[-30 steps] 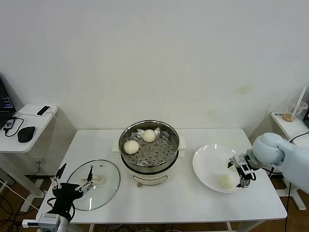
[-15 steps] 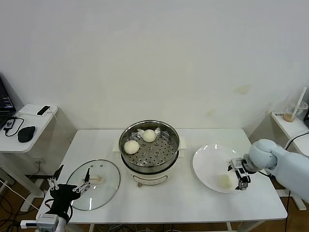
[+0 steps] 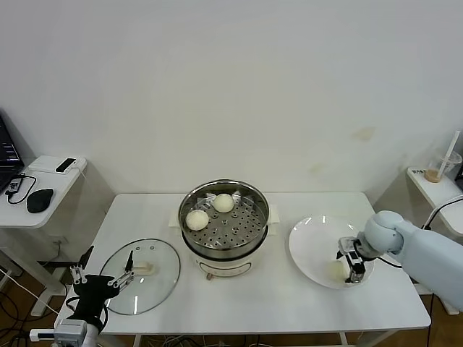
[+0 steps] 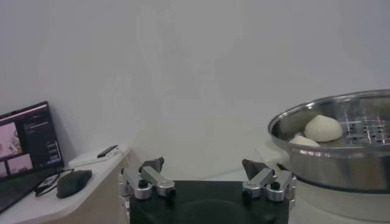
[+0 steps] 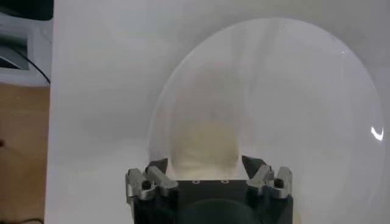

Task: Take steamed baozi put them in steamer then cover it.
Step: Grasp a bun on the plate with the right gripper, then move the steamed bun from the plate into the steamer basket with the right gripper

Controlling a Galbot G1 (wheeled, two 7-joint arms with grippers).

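The steamer [image 3: 224, 233] stands mid-table on its cream base, and two baozi [image 3: 197, 219] [image 3: 223, 203] lie on its perforated tray. A third baozi [image 3: 336, 270] lies on the white plate [image 3: 311, 242] at the right. My right gripper [image 3: 350, 264] is down on it, open, with a finger on each side. In the right wrist view the baozi [image 5: 204, 140] fills the gap of that gripper [image 5: 206, 167]. The glass cover [image 3: 148, 285] lies flat at the front left, handle [image 3: 144, 268] up. My left gripper [image 3: 103, 279] waits open by its near edge. The left wrist view shows this gripper [image 4: 202, 165] and the steamer [image 4: 341, 152].
A low side table [image 3: 32, 189] at the far left holds a mouse [image 3: 39, 199], a phone and a laptop. Another small table [image 3: 434, 184] with a cup and straw stands at the far right. The plate lies near the main table's right edge.
My right gripper has moved left and down across the plate and now straddles the baozi there. The left gripper has barely shifted. The baozi in the steamer have not moved.
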